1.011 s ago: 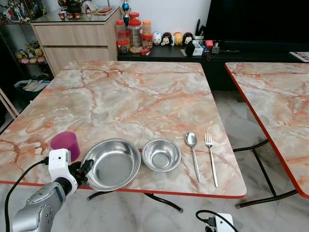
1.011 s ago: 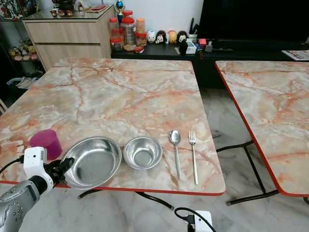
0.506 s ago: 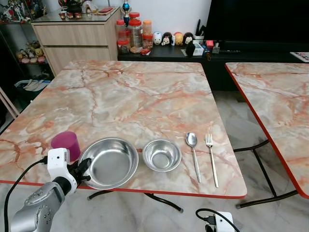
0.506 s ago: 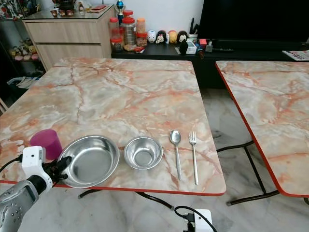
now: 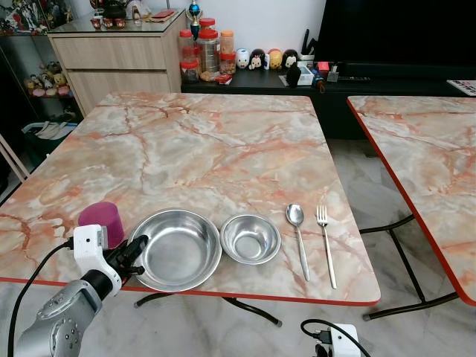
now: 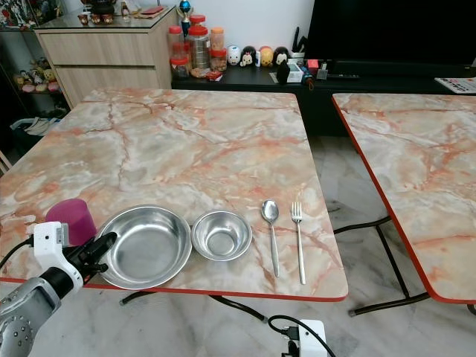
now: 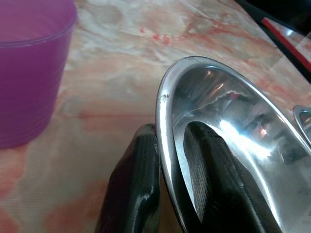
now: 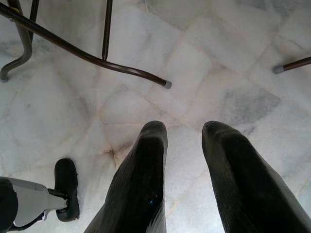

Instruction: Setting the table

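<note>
A large steel bowl [image 5: 177, 249] sits near the front edge of the marble table [image 5: 208, 141]. My left gripper [image 5: 135, 248] is shut on its left rim. In the left wrist view one finger [image 7: 133, 194] lies outside the rim of the large bowl [image 7: 228, 126] and the other inside. To the bowl's right lie a small steel bowl [image 5: 251, 239], almost touching it, then a spoon [image 5: 297, 238] and a fork [image 5: 325, 245]. A purple cup [image 5: 102, 222] stands just left of the gripper. My right gripper [image 8: 184, 128] hangs open over the floor.
A second marble table [image 5: 424, 141] stands to the right across a gap of tiled floor. Behind are a wooden cabinet [image 5: 111, 59], several jars [image 5: 204, 48] and figurines on a low black unit, and a dark TV [image 5: 394, 30].
The large bowl, held by my left gripper, slid a little left and then back right, ending closer to the small bowl. The right arm has stayed still.
</note>
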`<state>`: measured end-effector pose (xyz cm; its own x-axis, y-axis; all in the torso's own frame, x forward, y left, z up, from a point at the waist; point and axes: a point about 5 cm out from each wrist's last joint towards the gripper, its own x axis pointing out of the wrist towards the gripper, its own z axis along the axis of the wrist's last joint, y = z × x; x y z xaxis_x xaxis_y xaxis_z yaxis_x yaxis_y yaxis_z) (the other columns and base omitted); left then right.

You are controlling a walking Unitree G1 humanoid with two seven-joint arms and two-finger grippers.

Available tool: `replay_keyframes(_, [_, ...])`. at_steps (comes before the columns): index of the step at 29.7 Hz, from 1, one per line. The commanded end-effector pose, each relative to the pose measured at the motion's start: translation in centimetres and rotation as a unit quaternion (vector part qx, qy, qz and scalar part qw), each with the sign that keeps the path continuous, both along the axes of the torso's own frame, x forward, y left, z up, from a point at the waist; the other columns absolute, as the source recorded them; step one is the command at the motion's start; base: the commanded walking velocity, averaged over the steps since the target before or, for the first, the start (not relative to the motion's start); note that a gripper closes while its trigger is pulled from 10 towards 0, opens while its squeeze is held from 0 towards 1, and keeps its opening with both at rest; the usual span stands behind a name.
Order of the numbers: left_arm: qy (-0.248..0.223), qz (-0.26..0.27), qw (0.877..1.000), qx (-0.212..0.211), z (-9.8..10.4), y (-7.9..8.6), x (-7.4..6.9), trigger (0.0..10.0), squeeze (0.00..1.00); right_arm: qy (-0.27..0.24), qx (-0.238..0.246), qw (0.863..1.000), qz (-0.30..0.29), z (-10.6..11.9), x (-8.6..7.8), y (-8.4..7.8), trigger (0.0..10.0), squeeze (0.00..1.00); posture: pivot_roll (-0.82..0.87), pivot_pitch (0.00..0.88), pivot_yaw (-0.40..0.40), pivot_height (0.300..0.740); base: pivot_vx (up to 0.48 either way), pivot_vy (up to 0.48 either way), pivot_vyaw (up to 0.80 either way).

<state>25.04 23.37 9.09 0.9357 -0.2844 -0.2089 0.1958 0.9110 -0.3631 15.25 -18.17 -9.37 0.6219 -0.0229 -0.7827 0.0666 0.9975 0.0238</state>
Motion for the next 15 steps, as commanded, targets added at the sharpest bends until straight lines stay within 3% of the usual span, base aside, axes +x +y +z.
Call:
replay_keyframes(1, [-0.035,-0.010,0.999,-0.010,1.3,-0.2,0.1,0.0,0.00,-0.004,0.001,1.000,0.002,0.2,0.4,0.1,10.0,0.00,0.08,0.000,-0.024,0.740,0.000,0.000,0.00])
replay_keyframes(8, [-0.059,0.002,0.998,-0.004,2.3,0.4,0.5,0.0,0.00,0.000,0.001,1.000,0.000,0.1,0.3,0.1,10.0,0.00,0.08,0.000,-0.026,0.740,0.000,0.000,0.00])
replay_keyframes(15, [-0.069,0.039,0.996,0.032,2.5,1.5,0.8,0.0,0.00,-0.002,0.001,1.000,0.001,0.2,0.6,0.1,10.0,0.00,0.08,0.000,-0.027,0.740,0.000,0.000,0.00])
